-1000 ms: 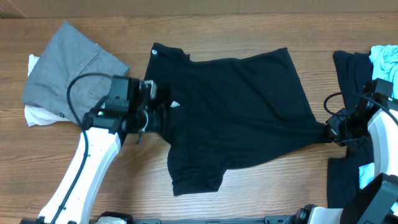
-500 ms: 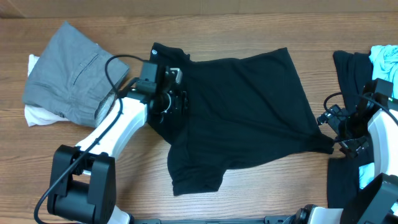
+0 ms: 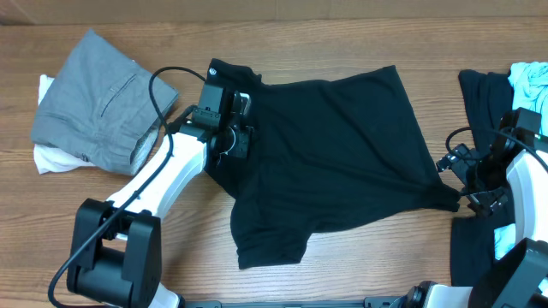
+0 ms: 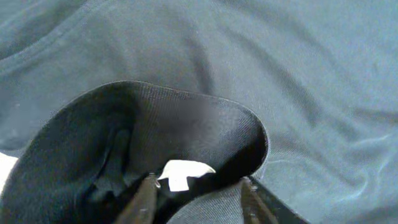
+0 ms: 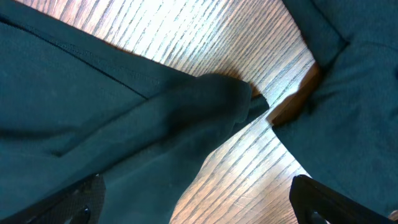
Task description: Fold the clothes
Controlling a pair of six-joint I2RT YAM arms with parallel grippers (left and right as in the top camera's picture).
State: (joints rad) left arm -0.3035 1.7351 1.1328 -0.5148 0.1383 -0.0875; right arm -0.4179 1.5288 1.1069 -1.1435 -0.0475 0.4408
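The black T-shirt lies spread across the middle of the wooden table, with its collar at the upper left. My left gripper sits over the shirt's left shoulder, closing on a fold of its sleeve. In the left wrist view the black fold and a white tag curl up between my fingers, around my left gripper. My right gripper stands open at the shirt's right hem corner. That corner lies loose on the wood, and my right gripper is spread wide around it.
Folded grey trousers rest on a white garment at the far left. More black clothes and a light-blue garment are piled at the right edge, close to my right arm. Another black piece lies at the lower right.
My left gripper moved down toward the shirt and closed partway. My right gripper opened and let go of the hem corner.
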